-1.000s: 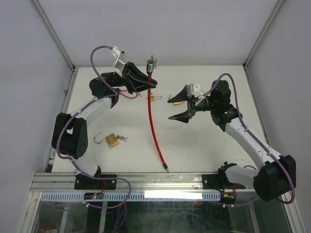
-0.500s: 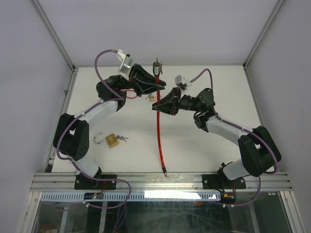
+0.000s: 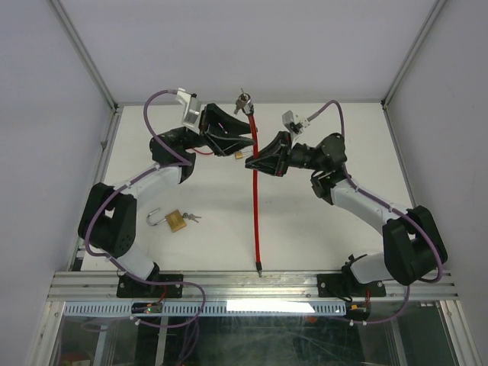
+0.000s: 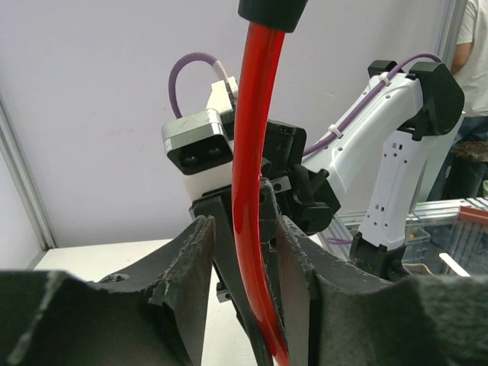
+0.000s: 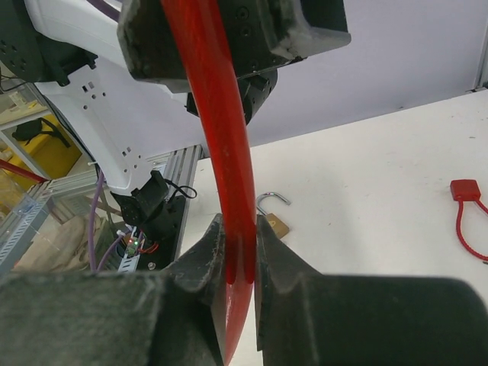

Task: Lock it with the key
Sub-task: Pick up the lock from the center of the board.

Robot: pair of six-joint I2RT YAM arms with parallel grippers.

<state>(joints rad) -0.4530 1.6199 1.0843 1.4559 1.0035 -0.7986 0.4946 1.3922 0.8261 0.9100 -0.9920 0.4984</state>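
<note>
A good deal is masked from where I stand. The lock head (image 3: 248,108) at the far end of the red cable lock (image 3: 255,213) is a small shiny metal cylinder. A key sits in the cylinder. In the left wrist view the head is cut off by the top edge. The two grippers crowd together in mid-air and cover the stretch of cable between them. I also cannot tell whether the cable's near tip (image 3: 260,266) touches the counter (image 3: 320,229).

The cable runs lengthwise from far to near over the middle of the counter. Its head end is raised at the back, its tip points at the near edge, and it bows gently along the way. The sheath is glossy translucent red, ending in a dark metal pin.

The left gripper (image 3: 245,142) sits just below the head. Its fingers (image 4: 194,267) stand apart on either side of the cable, loose around it. The right gripper (image 3: 256,163) is just nearer, its fingers (image 5: 200,263) pressed closed on the cable.

Off to the left lies a brass padlock (image 3: 177,222) with its shackle swung open and small keys (image 3: 192,218) just beside it. A smaller brass padlock (image 3: 239,154) peeks out beneath the left gripper, partly hidden.
</note>
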